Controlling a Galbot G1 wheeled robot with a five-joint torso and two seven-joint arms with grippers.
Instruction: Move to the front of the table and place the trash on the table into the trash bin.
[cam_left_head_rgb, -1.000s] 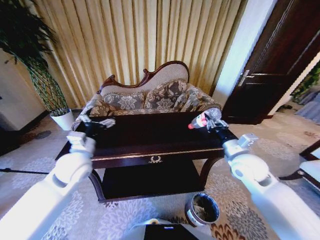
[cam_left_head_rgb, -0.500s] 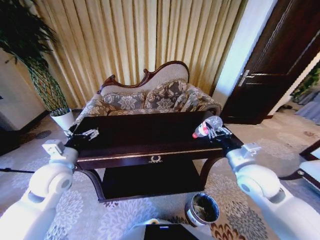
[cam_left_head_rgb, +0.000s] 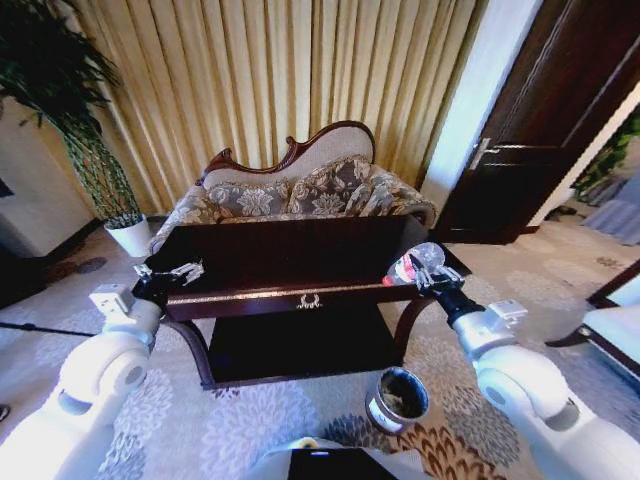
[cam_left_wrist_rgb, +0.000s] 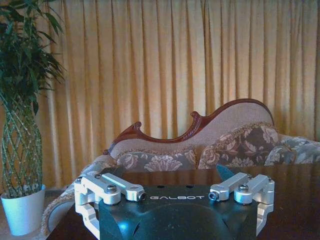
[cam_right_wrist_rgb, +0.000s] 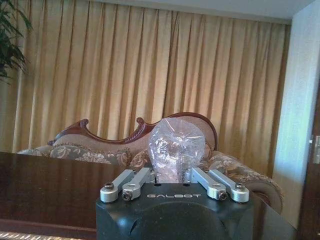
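Right gripper (cam_left_head_rgb: 428, 272) clamped on the clear bottle (cam_left_head_rgb: 412, 264), held off the table's (cam_left_head_rgb: 290, 262) right front corner, above and well apart from the trash bin (cam_left_head_rgb: 398, 398) on the carpet. Left gripper (cam_left_head_rgb: 172, 272) open, empty, at the table's left front corner.

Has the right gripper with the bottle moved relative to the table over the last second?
Yes. The right gripper, shut on the bottle, has pulled back from over the table toward its front right corner.
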